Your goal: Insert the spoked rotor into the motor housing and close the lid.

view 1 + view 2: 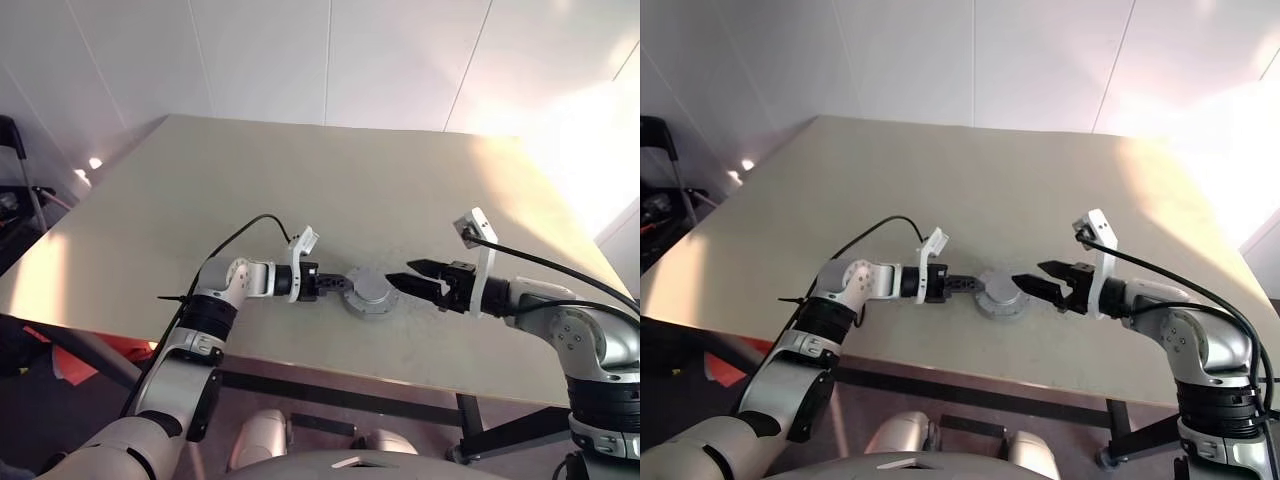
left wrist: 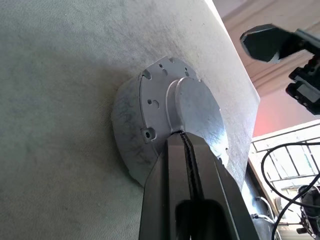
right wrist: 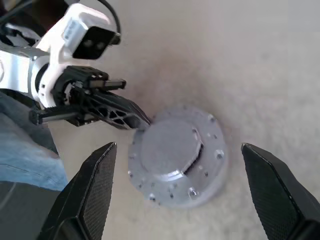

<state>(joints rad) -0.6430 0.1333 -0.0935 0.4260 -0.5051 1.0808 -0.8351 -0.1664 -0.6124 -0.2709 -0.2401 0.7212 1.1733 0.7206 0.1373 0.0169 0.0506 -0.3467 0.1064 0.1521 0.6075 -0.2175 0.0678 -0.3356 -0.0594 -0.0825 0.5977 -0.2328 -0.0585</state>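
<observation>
The left gripper (image 3: 142, 121), its two black fingers pressed together with no gap, rests its tips against the left edge of the raised centre of the round grey metal lid (image 3: 172, 150). The right gripper (image 1: 405, 275) hangs just to the right of the lid with its black fingers spread wide and nothing between them; it is close to the lid's right edge but not touching it.

The lid, a flat grey disc with small holes around its rim and a raised round cap in the middle, sits on top of the round shallow grey metal motor housing (image 2: 125, 125), whose plain outer wall shows beneath it. The closed assembly lies on the pale beige table (image 1: 300, 180), near the table's near edge and roughly midway between the two arms.

A black cable (image 1: 245, 228) arcs over the table from the left wrist.
</observation>
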